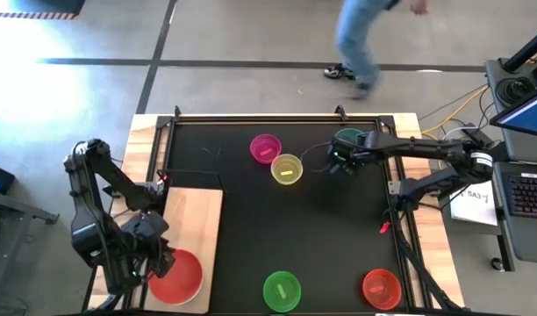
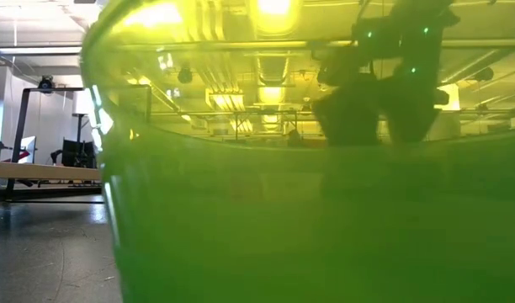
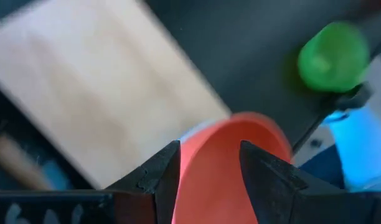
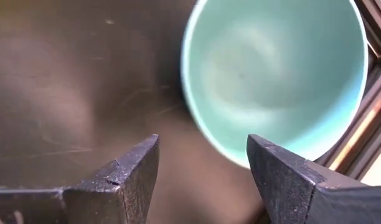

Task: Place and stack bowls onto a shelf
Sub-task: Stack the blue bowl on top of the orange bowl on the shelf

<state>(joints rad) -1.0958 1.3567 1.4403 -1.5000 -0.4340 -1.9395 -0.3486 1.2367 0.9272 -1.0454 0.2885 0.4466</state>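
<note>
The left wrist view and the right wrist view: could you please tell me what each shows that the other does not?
Only the left wrist view shows the wooden shelf, a large red bowl between the left hand's open fingers, and a bright green bowl farther off on the mat.

Only the right wrist view shows a teal-green bowl, empty and upright near the table's edge frame, just ahead of the open right hand.

Both show the black mat and a hand holding nothing yet.

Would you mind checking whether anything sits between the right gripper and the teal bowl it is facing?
Nothing visible does. The right gripper has its fingers open just short of the teal bowl, with only bare black mat between them. The yellow bowl and magenta bowl lie off to the side.
</note>
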